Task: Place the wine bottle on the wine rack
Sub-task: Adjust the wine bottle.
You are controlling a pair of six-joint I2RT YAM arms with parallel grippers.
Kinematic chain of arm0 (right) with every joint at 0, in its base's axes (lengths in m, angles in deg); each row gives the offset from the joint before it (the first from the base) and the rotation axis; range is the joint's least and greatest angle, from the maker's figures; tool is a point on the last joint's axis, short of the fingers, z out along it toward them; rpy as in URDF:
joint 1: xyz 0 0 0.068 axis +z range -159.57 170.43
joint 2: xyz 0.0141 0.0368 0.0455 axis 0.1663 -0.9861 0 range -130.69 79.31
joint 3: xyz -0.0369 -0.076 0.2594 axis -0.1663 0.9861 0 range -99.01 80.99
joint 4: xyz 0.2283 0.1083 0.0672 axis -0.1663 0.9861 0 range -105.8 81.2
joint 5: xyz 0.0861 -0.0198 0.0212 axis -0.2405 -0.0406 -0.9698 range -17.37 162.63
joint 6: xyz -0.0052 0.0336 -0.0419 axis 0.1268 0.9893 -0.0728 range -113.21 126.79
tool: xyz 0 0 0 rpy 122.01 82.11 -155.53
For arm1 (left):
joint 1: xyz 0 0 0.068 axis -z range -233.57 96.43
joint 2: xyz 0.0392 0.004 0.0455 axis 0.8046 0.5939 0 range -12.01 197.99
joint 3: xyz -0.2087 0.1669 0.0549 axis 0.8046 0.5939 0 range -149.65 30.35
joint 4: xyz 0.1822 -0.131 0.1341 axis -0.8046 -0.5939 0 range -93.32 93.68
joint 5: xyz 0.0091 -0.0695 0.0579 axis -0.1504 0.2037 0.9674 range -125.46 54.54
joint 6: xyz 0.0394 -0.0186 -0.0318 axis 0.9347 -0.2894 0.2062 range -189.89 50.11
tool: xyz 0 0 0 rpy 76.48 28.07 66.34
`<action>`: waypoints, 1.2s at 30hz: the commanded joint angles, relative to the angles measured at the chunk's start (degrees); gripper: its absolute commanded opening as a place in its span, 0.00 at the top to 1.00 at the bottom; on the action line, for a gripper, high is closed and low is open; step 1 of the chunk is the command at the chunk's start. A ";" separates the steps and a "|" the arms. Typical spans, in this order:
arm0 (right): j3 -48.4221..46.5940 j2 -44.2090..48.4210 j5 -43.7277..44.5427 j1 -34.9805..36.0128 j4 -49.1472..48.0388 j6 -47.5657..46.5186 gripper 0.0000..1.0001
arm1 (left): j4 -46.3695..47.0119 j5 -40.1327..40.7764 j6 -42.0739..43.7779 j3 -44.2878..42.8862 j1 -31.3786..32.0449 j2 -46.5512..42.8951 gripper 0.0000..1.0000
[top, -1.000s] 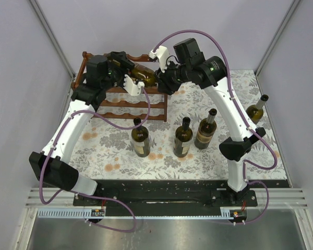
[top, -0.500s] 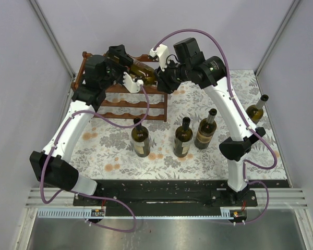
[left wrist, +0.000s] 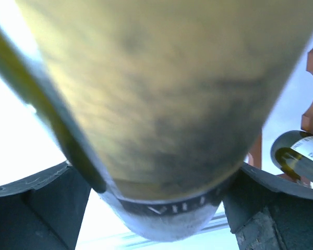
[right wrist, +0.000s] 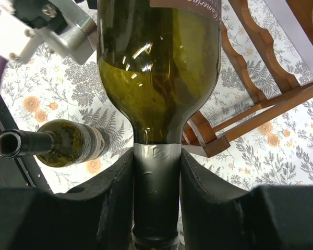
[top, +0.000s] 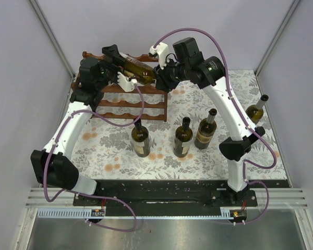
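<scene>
Holding the wine bottle [top: 139, 69] by the neck in my right claw [right wrist: 156, 172]. Fingers [right wrist: 115, 203] are clamped on the dark foil sleeve, one each side.

Bottle lies on its side, neck toward my right, base toward my left. It's over the top tier of the wine rack [top: 133, 107], which stands at the far left of the surface [top: 240, 88]. Can't tell from above whether the glass sits in the scalloped rail or hangs just over it.

Left claw [left wrist: 159, 182] is spread wide around the fat base end. The left wrist view is mostly blurred tan-yellow label, with a dark finger [left wrist: 31, 208] low on each side. Can't tell if those pads touch the bottle.

Right wrist view: the rack's wavy reddish-brown rails run off to the right of the bottle, with the floral cloth beneath.

Row of three upright bottles [top: 182, 138] stands mid-surface, nearer my bases than the rack. Lone bottle [top: 256, 110] stands near the right edge, well apart from the rest.
</scene>
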 commanded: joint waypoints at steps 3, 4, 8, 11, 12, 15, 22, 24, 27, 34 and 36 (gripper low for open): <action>-2.06 3.91 -2.91 1.09 -1.45 3.63 1.00 | 11.19 4.47 3.15 6.22 -3.53 -2.12 0.01; -2.49 3.65 -2.91 1.00 -1.54 4.06 1.00 | 12.16 4.56 3.07 7.19 -3.53 -2.21 0.01; -3.81 2.95 -3.09 1.09 -1.81 5.03 1.00 | 13.57 5.62 2.72 8.52 -3.70 -1.86 0.01; -4.43 2.60 -3.09 1.09 -1.81 5.47 1.00 | 14.45 5.62 2.72 9.13 -3.97 -1.42 0.01; -4.52 2.51 -3.09 1.09 -1.98 5.65 1.00 | 14.89 5.70 2.80 9.31 -3.88 -1.07 0.01; -4.61 2.16 -3.26 1.09 -2.07 6.09 1.00 | 16.12 5.88 3.59 9.83 -3.88 -0.54 0.01; -5.13 1.72 -2.21 0.91 -2.25 6.18 1.00 | 17.53 6.58 5.00 10.28 -3.88 0.51 0.01; -5.84 1.63 -1.51 1.09 -2.77 6.44 1.00 | 18.31 7.02 5.35 9.66 -3.97 0.87 0.01; -5.23 2.59 0.33 1.09 -5.13 6.62 1.00 | 18.93 7.99 5.35 8.17 -3.97 1.48 0.01; 11.22 11.82 2.71 0.91 -19.39 7.67 1.00 | 18.59 8.78 4.65 5.27 -3.97 1.92 0.01; 11.12 11.56 2.27 1.00 -19.03 7.76 1.00 | 17.97 7.73 4.65 5.53 -3.97 1.40 0.01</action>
